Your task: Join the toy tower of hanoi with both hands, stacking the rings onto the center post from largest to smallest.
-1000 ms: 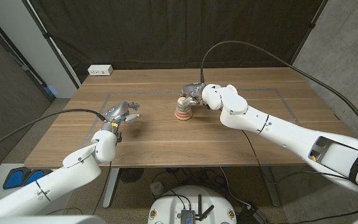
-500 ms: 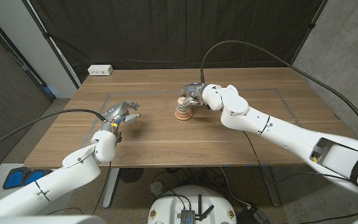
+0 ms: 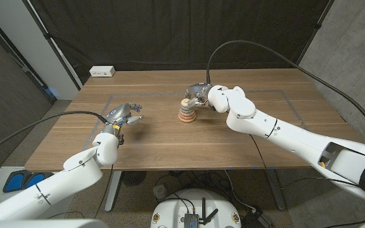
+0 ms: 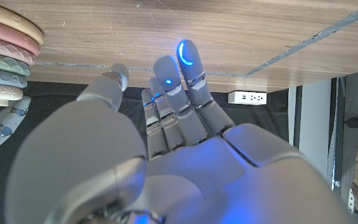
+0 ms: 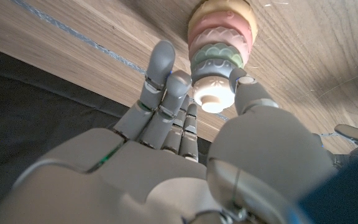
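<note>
The right hand [image 3: 198, 94] sits just above centre in the head view, right at the top of the ring stack [image 3: 187, 111]. In the right wrist view its fingers [image 5: 160, 81] reach alongside the stack and the thumb [image 5: 244, 87] lies on the other side of the cream top piece [image 5: 213, 98]. Whether it pinches that piece or only brackets it, I cannot tell. The rings below run green, pink and yellowish, widening toward the base, so the tower looks all but complete.

The left hand [image 3: 124, 114] is at middle left of the head view, well apart from the stack, above the worktop [image 3: 170, 142]. Its fingers [image 4: 188, 68] are stretched out and apart with nothing in them.

By my judgement the step in hand is seating or letting go of the top piece. To do it well, the right hand should keep that piece level and centred on the post, press straight down along the post's line, then spread thumb and fingers evenly and lift straight away. A sideways pull could tip the stack or drag it across the wood. The left hand could come beside the base to steady it.

A white power strip [image 3: 102, 71] lies at the upper left of the worktop.
</note>
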